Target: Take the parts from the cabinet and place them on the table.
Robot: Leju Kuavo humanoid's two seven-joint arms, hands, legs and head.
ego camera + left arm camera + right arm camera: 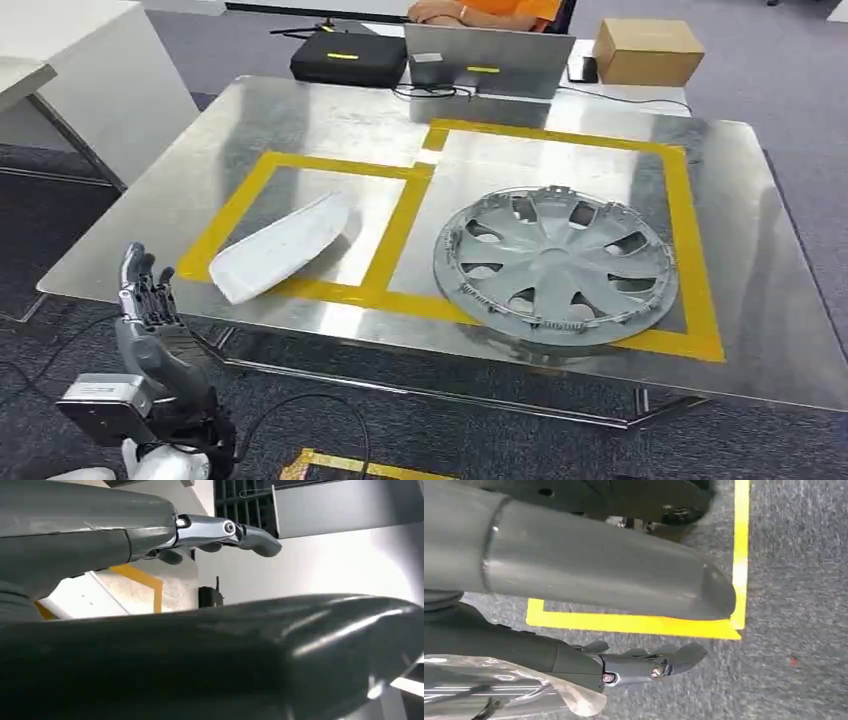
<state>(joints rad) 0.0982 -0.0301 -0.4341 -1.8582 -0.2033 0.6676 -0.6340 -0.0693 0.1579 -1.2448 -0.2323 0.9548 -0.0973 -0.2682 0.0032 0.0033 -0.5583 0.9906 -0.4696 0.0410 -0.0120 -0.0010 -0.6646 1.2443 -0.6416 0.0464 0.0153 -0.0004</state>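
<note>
Left hand [150, 300] is raised just off the near left corner of the surface [200, 150], fingers up and slightly apart, holding nothing; in the left wrist view its fingers [240, 532] reach out straight with nothing between them. Right hand [574, 565] hangs over grey carpet [799, 605] beside a yellow tape corner [736, 625] on the floor, fingers [649, 662] extended and released, nothing in them.

Two parts lie on the metal surface. One hubcap [555, 262] sits inside the larger yellow-taped square [680, 220], its near rim touching the tape close to the front edge. One pale curved panel [275, 245] lies in the smaller taped square [240, 200] to its left, its near end over the tape near the front edge. Bare metal runs along the left, right and far sides around both squares. At the far edge stand one laptop [485, 60], one black case [345, 55] and one cardboard box [648, 50], with a person's arm [470, 12] behind.
</note>
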